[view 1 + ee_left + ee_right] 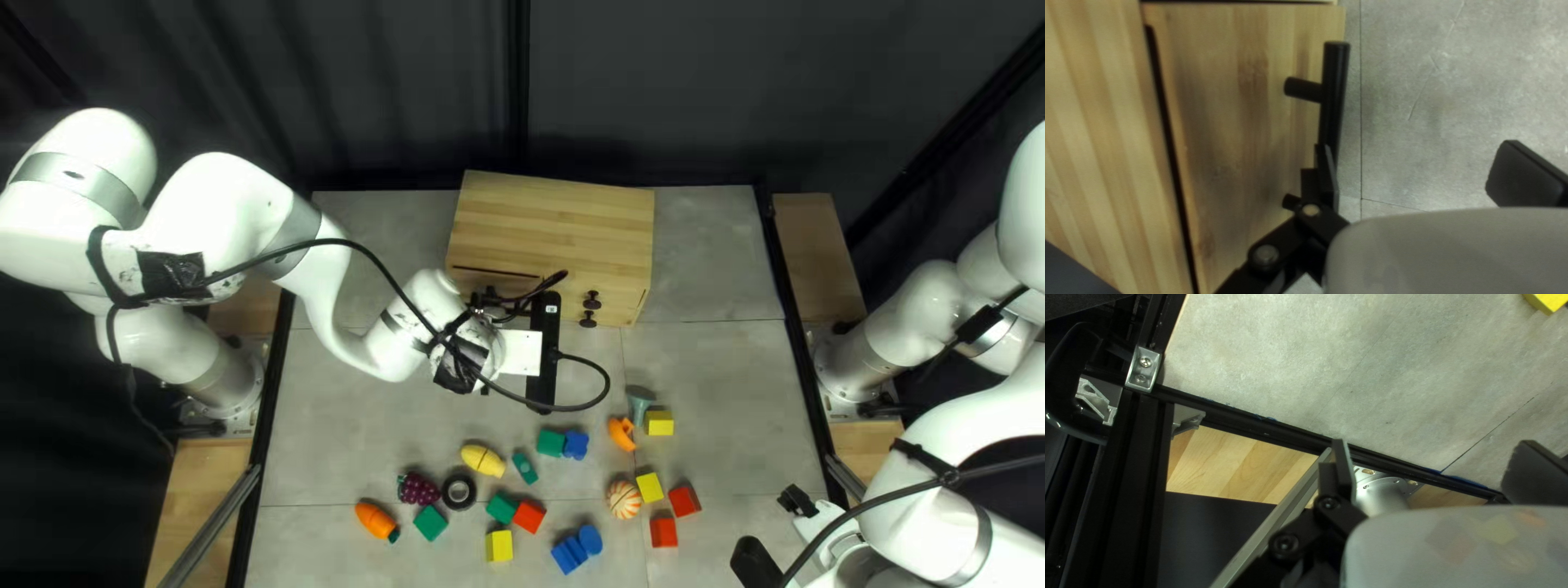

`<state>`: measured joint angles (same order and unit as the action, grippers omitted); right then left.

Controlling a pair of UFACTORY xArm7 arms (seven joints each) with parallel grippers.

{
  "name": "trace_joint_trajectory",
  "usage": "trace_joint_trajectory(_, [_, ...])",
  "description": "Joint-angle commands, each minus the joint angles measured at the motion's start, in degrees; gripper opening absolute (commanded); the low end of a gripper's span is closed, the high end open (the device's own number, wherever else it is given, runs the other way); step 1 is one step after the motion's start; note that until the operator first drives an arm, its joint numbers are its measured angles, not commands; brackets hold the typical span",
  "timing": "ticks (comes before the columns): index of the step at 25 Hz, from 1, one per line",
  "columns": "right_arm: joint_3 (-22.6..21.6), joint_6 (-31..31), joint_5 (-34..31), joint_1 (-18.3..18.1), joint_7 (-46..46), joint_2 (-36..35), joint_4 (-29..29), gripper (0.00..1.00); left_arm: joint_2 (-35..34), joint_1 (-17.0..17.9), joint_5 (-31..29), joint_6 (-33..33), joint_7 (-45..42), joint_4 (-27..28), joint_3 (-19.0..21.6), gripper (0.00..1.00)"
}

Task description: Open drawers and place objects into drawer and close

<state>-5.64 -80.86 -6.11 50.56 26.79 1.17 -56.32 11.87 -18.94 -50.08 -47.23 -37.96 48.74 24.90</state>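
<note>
1. Because my left arm [240,218] covers part of the wooden cabinet [555,223], I can't see its whole front from above.
2. My left gripper [541,354] has its tips hidden up there; its wrist view shows the fingers wide apart.
3. One finger [1328,179] covers part of the black handle [1334,92] on the drawer [1235,136]. I can't tell if they touch, or how far out the drawer is.
4. My right gripper [775,531] is by the table's near right corner, partly cut off, with its fingers well apart and nothing between them.
5. The toys lie on the table [381,436], nearer than the cabinet: blocks [499,546], a carrot [376,521], grapes [417,488], a striped ball [624,500] and more.
6. One grey-green thing [640,403] beside a yellow block [660,423] is too small to name.
7. In the right wrist view, only a bit of one yellow block shows.
</note>
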Motion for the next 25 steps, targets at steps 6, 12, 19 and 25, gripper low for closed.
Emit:
trace_joint_trajectory(6, [0.0,0.0,0.0,0.0,0.0,0.0,0.0,1.0,-0.2,-0.27,-0.31,0.21,-0.15,-0.44,-0.29,1.0])
trace_joint_trajectory(12, [0.0,0.0,0.0,0.0,0.0,0.0,0.0,1.0,0.02,-0.56,-0.97,0.84,-0.06,-0.49,-0.63,1.0])
trace_joint_trajectory(19, [0.0,0.0,0.0,0.0,0.0,0.0,0.0,1.0,0.12,-0.85,-1.67,2.16,-0.55,-1.22,-0.93,1.0])
trace_joint_trajectory(25, [0.0,0.0,0.0,0.0,0.0,0.0,0.0,1.0,0.86,-0.93,-2.44,2.61,-0.95,-0.97,-1.25,1.0])
